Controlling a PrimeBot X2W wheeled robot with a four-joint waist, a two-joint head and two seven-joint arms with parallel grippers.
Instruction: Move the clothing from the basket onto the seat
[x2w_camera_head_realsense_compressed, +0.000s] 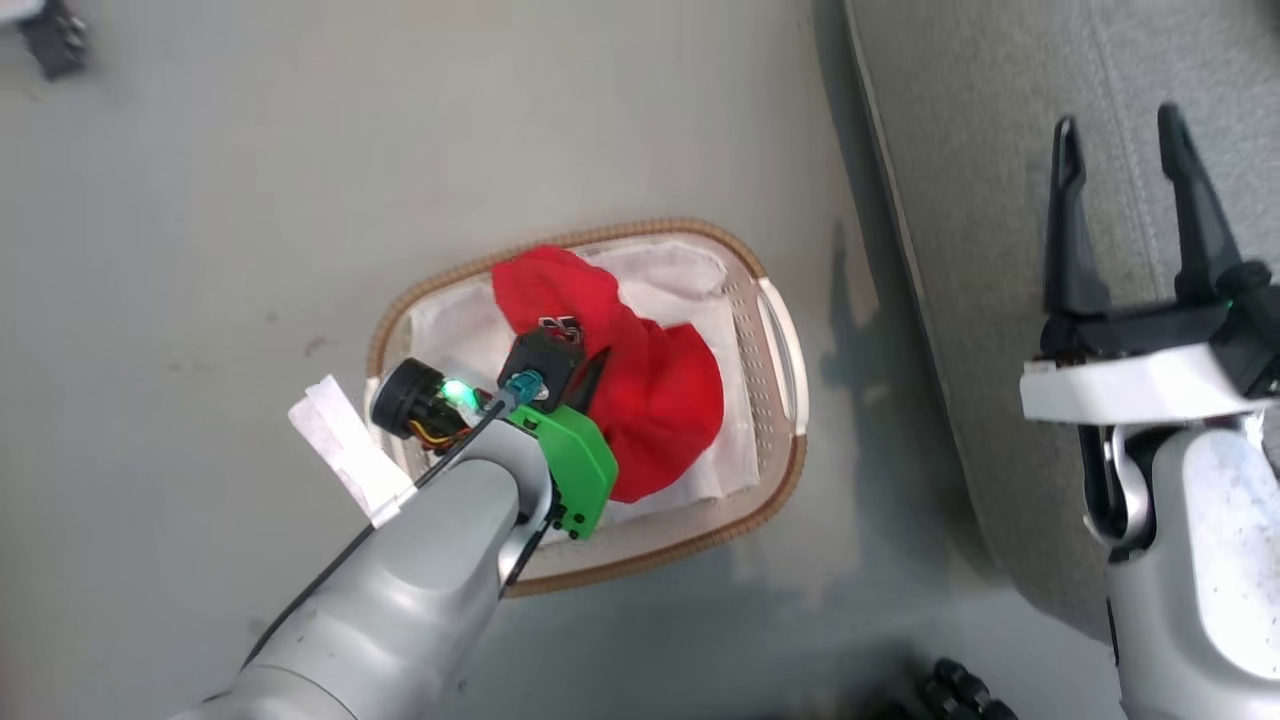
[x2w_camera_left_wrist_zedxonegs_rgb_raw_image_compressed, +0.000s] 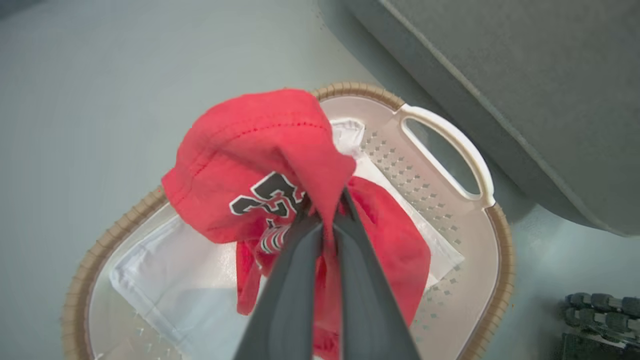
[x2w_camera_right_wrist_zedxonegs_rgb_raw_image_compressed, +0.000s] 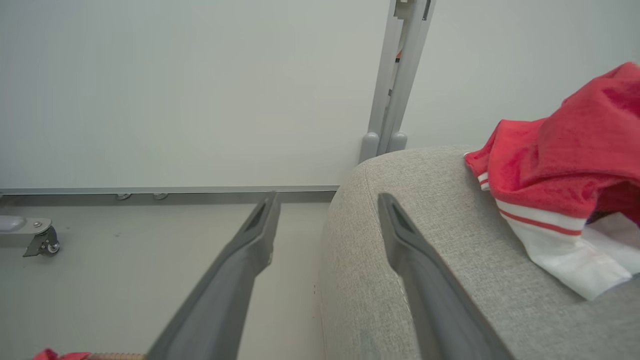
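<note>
The oval white basket with a brown woven rim stands on the floor beside the grey seat. Red clothing lies bunched in it on a white liner. My left gripper reaches down into the basket and is shut on a fold of the red clothing, which bears a 23. The basket's white handle faces the seat. My right gripper hovers open over the seat's front edge, holding nothing. Another red and white garment lies on the seat, right of my right gripper.
A white paper tag hangs by the left forearm. Dark wheels of my base sit near the basket. A pale wall with a vertical post stands behind the seat, and a castor sits at the far left.
</note>
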